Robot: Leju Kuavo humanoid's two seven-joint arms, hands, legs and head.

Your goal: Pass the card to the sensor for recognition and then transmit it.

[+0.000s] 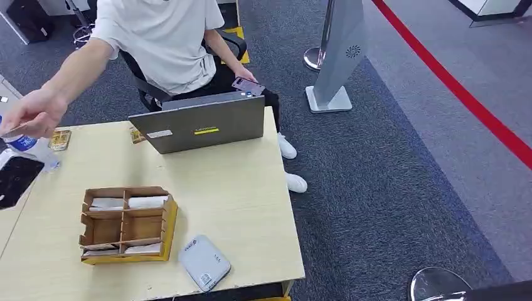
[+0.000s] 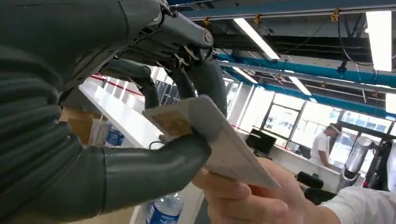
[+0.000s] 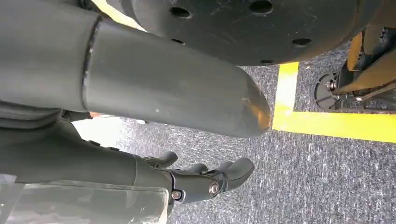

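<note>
A: Grey carpet surrounds the pale wooden table (image 1: 251,188), and we see a red barrier belt (image 1: 464,94) running down the right of the head view. Where is the card?

B: We find the card (image 2: 224,144) at the centre of the left wrist view. The left hand (image 2: 154,116) pinches it between the thick thumb and the darker fingers (image 2: 210,79), while a person's hand (image 2: 243,200) grips its other end at the lower middle of that frame. Its long axis slopes from the centre left down toward the lower right, with the broad face turned toward the ceiling lights.

A: And in the head view?

B: We see the person's hand (image 1: 31,113) at the left edge, reaching over the table's far left corner above a water bottle (image 1: 22,143). The seated person (image 1: 169,37) is at the top, behind an open laptop (image 1: 201,122).

A: What room lies along the table's edges?

B: We note a cardboard organiser (image 1: 125,222) at the lower left and a grey card sensor (image 1: 204,262) just beside it near the bottom edge. Bare tabletop lies between these and the laptop.

A: And the right hand?

B: We see the right hand (image 3: 187,177) in its wrist view over carpet and yellow floor tape (image 3: 327,123), fingers loosely apart and holding nothing.
</note>
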